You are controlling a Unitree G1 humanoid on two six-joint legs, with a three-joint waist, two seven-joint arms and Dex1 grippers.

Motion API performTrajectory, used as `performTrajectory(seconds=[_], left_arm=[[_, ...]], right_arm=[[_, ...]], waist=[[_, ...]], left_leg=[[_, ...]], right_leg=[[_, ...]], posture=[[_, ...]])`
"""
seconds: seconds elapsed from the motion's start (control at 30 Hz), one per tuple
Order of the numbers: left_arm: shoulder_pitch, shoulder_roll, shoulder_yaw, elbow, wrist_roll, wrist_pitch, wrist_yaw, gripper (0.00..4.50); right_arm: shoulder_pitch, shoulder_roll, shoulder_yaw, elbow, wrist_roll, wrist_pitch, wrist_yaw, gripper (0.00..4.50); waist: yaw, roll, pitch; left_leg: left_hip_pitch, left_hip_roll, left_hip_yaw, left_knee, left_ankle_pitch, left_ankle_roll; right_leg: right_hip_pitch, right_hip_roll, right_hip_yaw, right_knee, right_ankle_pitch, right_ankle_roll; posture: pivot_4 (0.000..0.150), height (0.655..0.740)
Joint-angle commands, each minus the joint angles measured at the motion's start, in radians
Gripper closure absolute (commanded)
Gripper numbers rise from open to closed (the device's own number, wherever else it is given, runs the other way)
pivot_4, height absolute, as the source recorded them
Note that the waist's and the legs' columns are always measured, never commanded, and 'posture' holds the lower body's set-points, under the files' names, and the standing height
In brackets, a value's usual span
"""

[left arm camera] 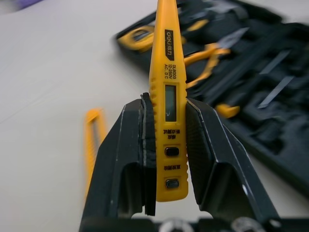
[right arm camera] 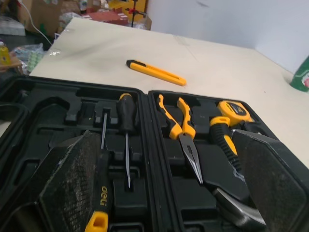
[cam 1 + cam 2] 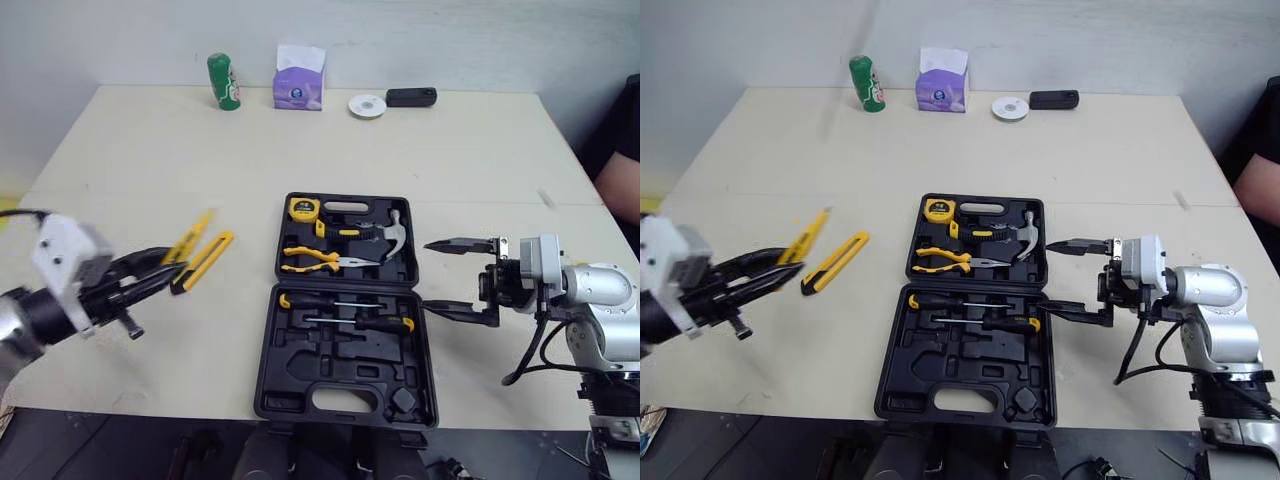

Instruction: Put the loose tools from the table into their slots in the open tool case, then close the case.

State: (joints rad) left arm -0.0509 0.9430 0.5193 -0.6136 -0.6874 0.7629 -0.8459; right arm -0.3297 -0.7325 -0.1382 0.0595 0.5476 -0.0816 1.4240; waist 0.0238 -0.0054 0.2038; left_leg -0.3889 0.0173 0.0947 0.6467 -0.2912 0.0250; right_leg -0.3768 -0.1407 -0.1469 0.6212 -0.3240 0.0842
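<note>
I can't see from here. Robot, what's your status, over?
Left gripper shut on tester. Right gripper open beside case. Knife loose on table, between tester and case.

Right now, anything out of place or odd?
Only the knife lies loose on the table, left of the case. The left gripper is clamped on the tester. Nothing looks spilled or damaged.

The left gripper is squeezed shut on a yellow pen, and the right gripper is held wide open.
</note>
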Motion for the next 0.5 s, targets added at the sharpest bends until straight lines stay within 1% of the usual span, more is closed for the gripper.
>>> performTrajectory(seconds=[0.03,0.1,0.13,0.3,0.43,0.5], left_arm=[[-0.103,0.069,-0.148,-0.014,-0.046,0.007,-0.082,3.97],[-0.209,0.077,-0.244,-0.018,-0.093,0.060,-0.087,3.97],[-0.248,0.085,-0.293,-0.017,-0.092,0.070,-0.100,3.97],[-0.399,0.135,-0.566,0.017,0.074,0.048,-0.158,3.97],[-0.528,0.130,-0.731,0.028,0.133,0.135,-0.179,3.97],[-0.598,0.093,-0.802,0.038,0.157,0.197,-0.156,3.97]], right_arm=[[0.019,-0.023,-0.044,-0.039,0.004,-0.003,-0.022,0.00],[0.035,-0.027,-0.054,-0.052,0.004,-0.002,-0.038,0.00],[0.044,-0.029,-0.059,-0.060,0.006,0.001,-0.044,0.00],[0.097,-0.037,-0.068,-0.117,0.007,0.028,-0.074,0.00],[0.119,-0.040,-0.078,-0.144,0.002,0.048,-0.112,0.00],[0.138,-0.041,-0.081,-0.165,0.004,0.055,-0.123,0.00]], waist=[[-0.002,0.000,0.000],[-0.003,0.001,0.000],[-0.003,0.000,0.001],[-0.002,0.000,0.001],[0.000,0.000,0.001],[0.001,0.000,0.001]], left_leg=[[0.000,0.000,0.000,0.000,0.000,0.000],[0.000,0.000,0.001,0.000,0.000,0.000],[0.000,0.000,0.001,0.000,0.000,0.000],[0.001,0.003,0.002,0.000,0.001,-0.002],[0.001,0.003,0.003,0.001,0.002,-0.002],[0.001,0.003,0.003,0.001,0.002,-0.002]], right_leg=[[0.000,0.000,0.000,0.000,0.000,0.000],[0.000,0.001,0.001,0.000,0.000,0.000],[0.000,0.002,0.001,0.000,0.000,0.000],[0.000,0.009,0.004,0.000,0.000,0.001],[0.000,0.010,0.007,0.001,0.000,0.001],[0.000,0.010,0.008,0.001,0.001,0.001]], posture=[[0.150,0.7400],[0.150,0.7400],[0.150,0.7400],[0.150,0.7400],[0.150,0.7400],[0.150,0.7400]])
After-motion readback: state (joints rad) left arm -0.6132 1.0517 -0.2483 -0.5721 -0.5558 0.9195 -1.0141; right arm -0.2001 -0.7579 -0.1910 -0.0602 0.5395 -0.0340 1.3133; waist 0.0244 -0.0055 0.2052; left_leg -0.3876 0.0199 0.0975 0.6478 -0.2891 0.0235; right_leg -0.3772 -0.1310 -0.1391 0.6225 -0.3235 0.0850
